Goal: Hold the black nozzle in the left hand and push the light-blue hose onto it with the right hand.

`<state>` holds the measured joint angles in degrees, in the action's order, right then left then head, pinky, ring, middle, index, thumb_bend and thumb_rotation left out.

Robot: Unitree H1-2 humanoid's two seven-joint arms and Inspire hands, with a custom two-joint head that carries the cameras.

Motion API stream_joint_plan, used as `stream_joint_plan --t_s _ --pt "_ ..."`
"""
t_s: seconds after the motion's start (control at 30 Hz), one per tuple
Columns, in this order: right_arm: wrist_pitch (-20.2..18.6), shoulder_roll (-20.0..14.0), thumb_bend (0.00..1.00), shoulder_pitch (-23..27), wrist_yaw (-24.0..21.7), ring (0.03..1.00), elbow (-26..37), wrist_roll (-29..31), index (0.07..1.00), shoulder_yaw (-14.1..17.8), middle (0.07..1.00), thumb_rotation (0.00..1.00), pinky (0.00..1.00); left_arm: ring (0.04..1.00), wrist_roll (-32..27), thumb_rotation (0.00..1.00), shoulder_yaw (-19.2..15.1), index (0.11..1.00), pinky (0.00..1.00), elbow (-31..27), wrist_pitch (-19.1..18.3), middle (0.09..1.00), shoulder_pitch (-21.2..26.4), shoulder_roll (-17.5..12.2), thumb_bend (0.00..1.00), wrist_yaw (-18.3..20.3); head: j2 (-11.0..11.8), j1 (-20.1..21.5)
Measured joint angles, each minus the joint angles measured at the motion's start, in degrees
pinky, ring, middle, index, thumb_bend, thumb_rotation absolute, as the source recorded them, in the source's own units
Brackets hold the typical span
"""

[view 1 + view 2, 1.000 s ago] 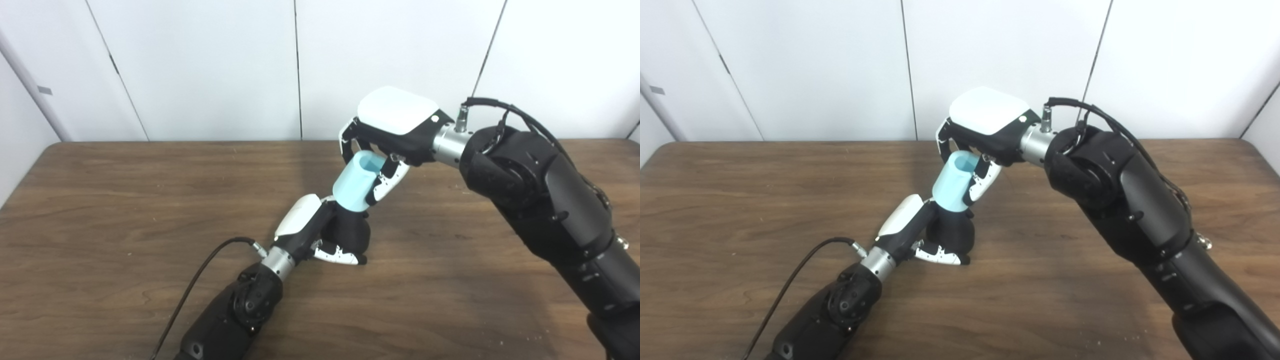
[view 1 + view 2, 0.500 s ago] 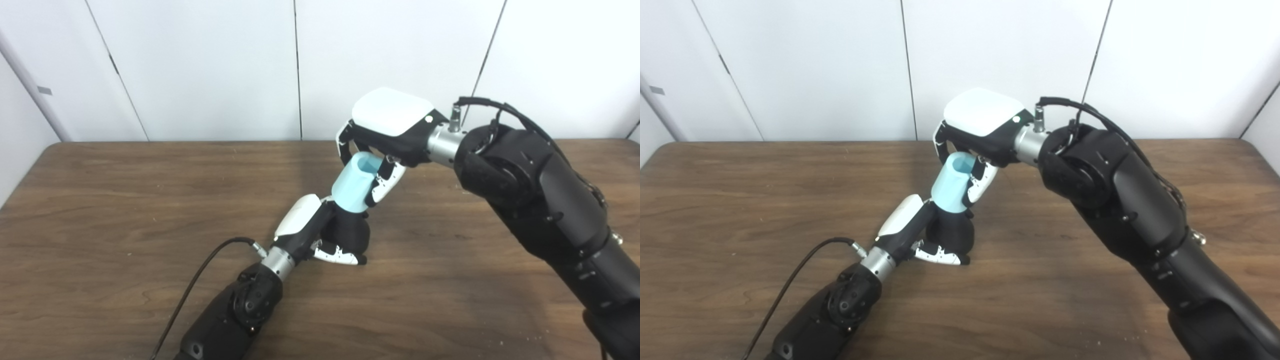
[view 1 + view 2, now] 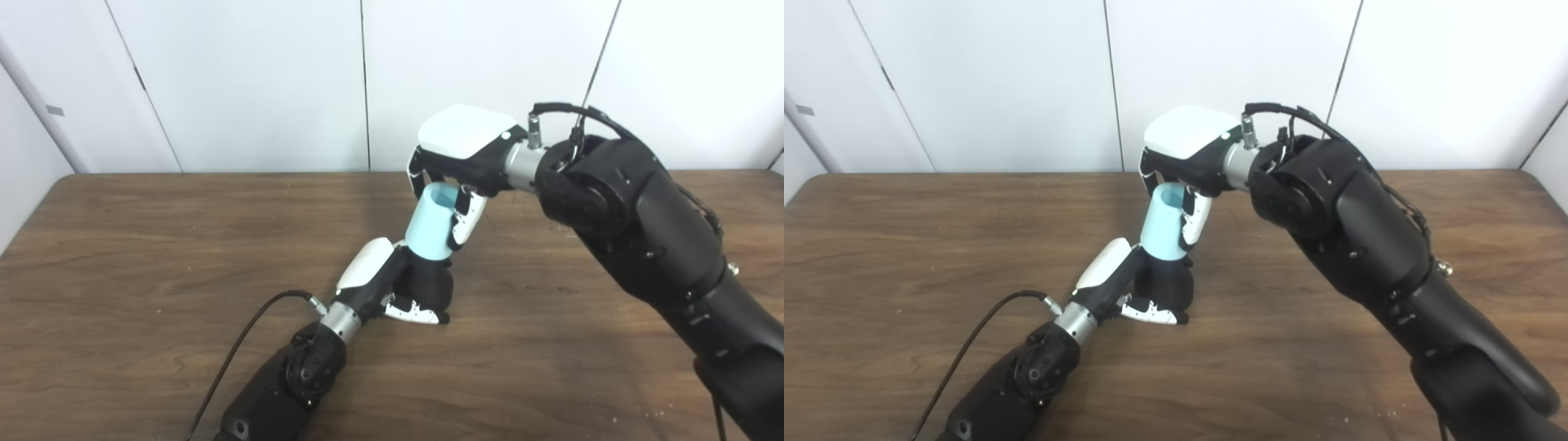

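Note:
The black nozzle stands on the wooden table near its middle. My left hand is part open around the nozzle's base, its fingers wrapped round the near side. The light-blue hose is a short open-topped tube. It sits on the nozzle's top, leaning a little to the right. My right hand comes from above and is shut on the hose's upper part. In the right eye view the hose stands nearly upright over the nozzle.
A black cable runs from my left wrist down to the table's near edge. White wall panels stand behind the table's far edge. My right forearm crosses above the right half of the table.
My right hand and arm have moved left and turned, tipping the hose from a rightward lean to nearly upright on the nozzle. My left hand and the nozzle have not moved.

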<state>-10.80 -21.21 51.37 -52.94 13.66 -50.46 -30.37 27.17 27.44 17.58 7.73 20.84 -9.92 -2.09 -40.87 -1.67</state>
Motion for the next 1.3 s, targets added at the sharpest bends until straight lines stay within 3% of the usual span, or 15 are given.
stream_joint_plan --t_s 0.17,0.47,1.17,1.2,1.23,1.3 --pt "-0.1 1.0 0.52 -0.1 -0.9 0.15 0.0 -0.9 0.478 -0.5 0.41 0.0 0.06 0.862 0.0 0.1 0.0 0.496 0.84 0.0 0.0 0.779 0.0 0.1 0.51 0.0 -0.1 -0.1" --pt "-0.1 1.3 0.53 -0.3 -1.1 0.137 0.0 -1.5 0.484 -0.6 0.467 0.0 0.05 0.863 0.0 0.1 0.1 0.496 0.84 -0.1 0.0 0.781 0.1 0.2 0.51 0.2 -0.1 -0.1" --pt "-0.2 1.6 0.53 -1.4 -0.8 0.173 0.7 -1.9 0.483 0.1 0.47 0.0 0.08 0.864 0.0 0.1 0.1 0.496 0.84 -0.2 0.0 0.783 0.1 0.2 0.51 0.2 -0.1 -0.2" --pt "0.1 1.5 0.73 -1.5 -0.5 0.453 0.7 -1.9 0.618 0.1 0.604 0.3 0.39 0.864 0.0 0.1 0.1 0.496 0.84 -0.2 0.0 0.783 0.1 0.2 0.51 0.3 -0.1 -0.2" --pt "0.6 1.4 0.8 -1.7 0.1 0.549 0.7 -2.0 0.664 0.0 0.65 0.41 0.49 0.864 0.0 0.1 0.1 0.496 0.84 -0.2 0.0 0.783 0.1 0.2 0.51 0.3 -0.1 -0.2" --pt "2.6 0.9 0.87 -2.2 1.6 0.599 0.9 -2.3 0.697 -0.1 0.67 0.51 0.57 0.864 0.0 0.1 0.1 0.496 0.84 -0.2 0.0 0.783 0.1 0.2 0.51 0.3 0.0 -0.2"
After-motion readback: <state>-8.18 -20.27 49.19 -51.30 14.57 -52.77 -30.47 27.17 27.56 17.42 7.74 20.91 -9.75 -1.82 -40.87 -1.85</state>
